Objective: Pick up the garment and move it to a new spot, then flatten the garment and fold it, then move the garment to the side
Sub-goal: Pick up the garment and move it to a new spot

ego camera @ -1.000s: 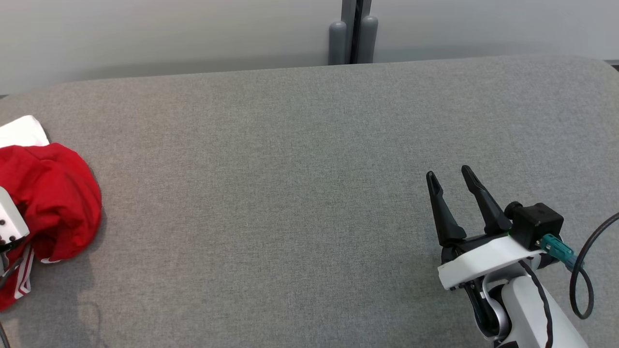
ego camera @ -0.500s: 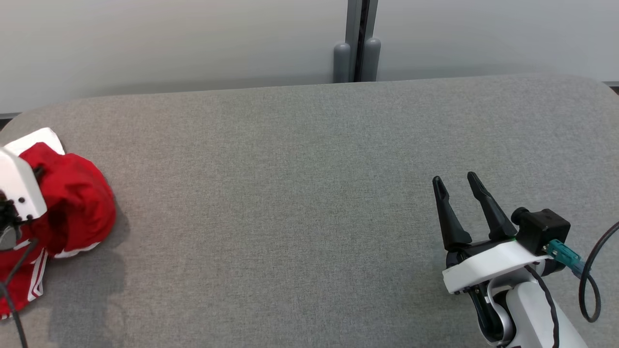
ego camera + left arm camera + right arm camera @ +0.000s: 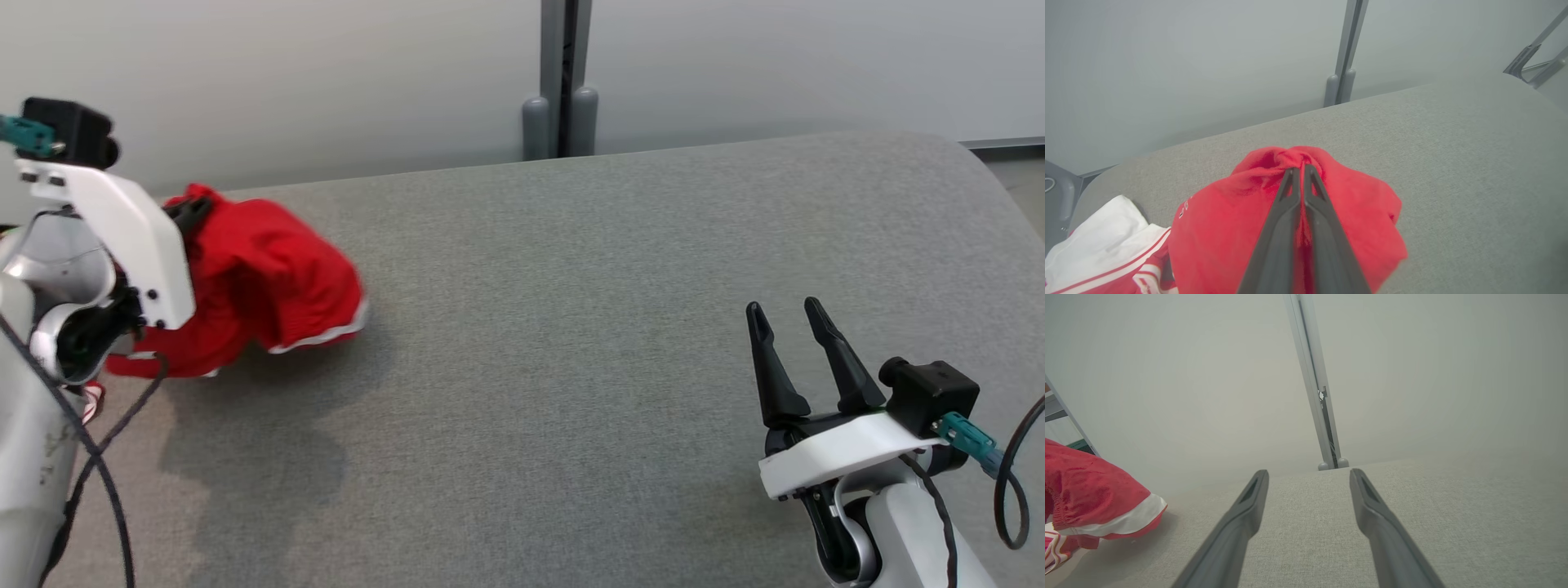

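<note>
Grips a gathered peak of the red garment [image 3: 261,286] in the left tool [image 3: 1300,169], both fingers pinched together with cloth bunched round the tips. Hangs it over the far-left part of the grey bench [image 3: 588,343], close to the far edge and the pale wall [image 3: 326,73], with a shadow on the surface beneath. Holds the right tool [image 3: 781,309] parted and grasping nothing, low at the near right, well apart from the garment, with a broad run of bench between. Along the far edge, at its middle, a grey post [image 3: 559,82]; at the far right, a rounded corner. From the left wrist view: a white cloth [image 3: 1102,232] with red-striped trim by the bench's rounded left edge, just beside the garment, part of it or not, cannot tell. From the right wrist view: a white band along the garment's hem, touching the bench or not, cannot tell.
</note>
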You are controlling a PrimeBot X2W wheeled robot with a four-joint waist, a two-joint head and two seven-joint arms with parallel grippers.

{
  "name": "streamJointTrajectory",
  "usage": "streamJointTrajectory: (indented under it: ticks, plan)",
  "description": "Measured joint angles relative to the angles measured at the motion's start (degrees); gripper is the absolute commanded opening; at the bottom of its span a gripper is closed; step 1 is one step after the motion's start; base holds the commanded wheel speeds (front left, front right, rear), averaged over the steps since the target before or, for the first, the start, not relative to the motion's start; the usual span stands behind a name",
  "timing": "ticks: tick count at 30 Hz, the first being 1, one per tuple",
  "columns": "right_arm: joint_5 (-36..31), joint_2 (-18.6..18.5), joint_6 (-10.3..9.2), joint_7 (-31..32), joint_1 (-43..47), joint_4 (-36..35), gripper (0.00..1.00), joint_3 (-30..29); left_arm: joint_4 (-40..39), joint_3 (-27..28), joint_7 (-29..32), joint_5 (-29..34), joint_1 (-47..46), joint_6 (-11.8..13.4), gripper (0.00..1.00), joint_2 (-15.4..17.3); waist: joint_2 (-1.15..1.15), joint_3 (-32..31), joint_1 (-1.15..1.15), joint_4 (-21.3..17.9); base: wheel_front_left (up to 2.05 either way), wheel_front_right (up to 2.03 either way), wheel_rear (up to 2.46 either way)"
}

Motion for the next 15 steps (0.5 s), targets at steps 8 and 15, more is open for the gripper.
streamJointTrajectory:
  ticks: [8, 15]
  plan:
    - [-0.3, 0.0, 0.0, 0.0, 0.0, 0.0, 1.0, -0.4, -12.0, -5.1, 0.0, -3.8, 0.9, 0.0, 0.0, -2.8, 0.0, -0.5, 0.0, -3.7, 0.0, 0.0, 0.0]
    - [-0.4, 0.0, 0.0, 0.0, -0.1, 0.0, 1.0, -0.7, -21.0, -13.4, -3.5, -7.5, 1.2, 0.0, 0.0, -2.4, 0.0, -0.3, 0.0, -7.6, 0.0, 0.0, 0.0]
